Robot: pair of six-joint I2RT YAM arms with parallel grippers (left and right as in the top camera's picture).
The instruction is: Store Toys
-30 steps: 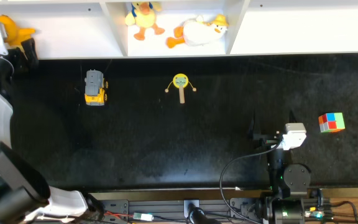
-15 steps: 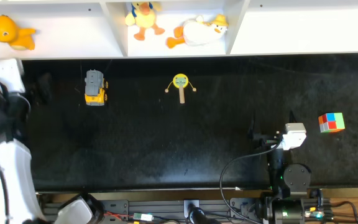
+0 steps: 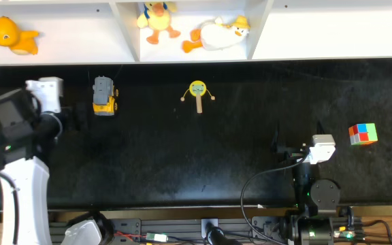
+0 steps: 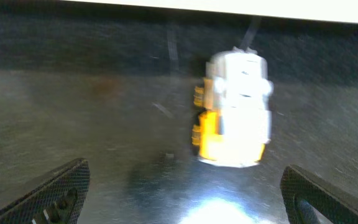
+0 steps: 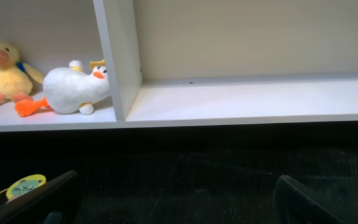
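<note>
The work surface is a black mat [image 3: 182,156], and a white shelf [image 3: 332,30] stands along its far edge. The left gripper [image 4: 185,169] is wide open and holds nothing. The yellow and grey toy truck [image 4: 235,121] stands on the mat just ahead of it, at the far left. The right gripper [image 5: 178,180], at the near right, is also wide open and holds nothing. A rattle drum [image 3: 197,90] lies in the far middle and a colour cube [image 3: 363,134] at the right. An orange duck [image 3: 12,34] sits in the left compartment. A yellow duck [image 3: 156,20] and a white duck [image 3: 216,34] share the middle one.
</note>
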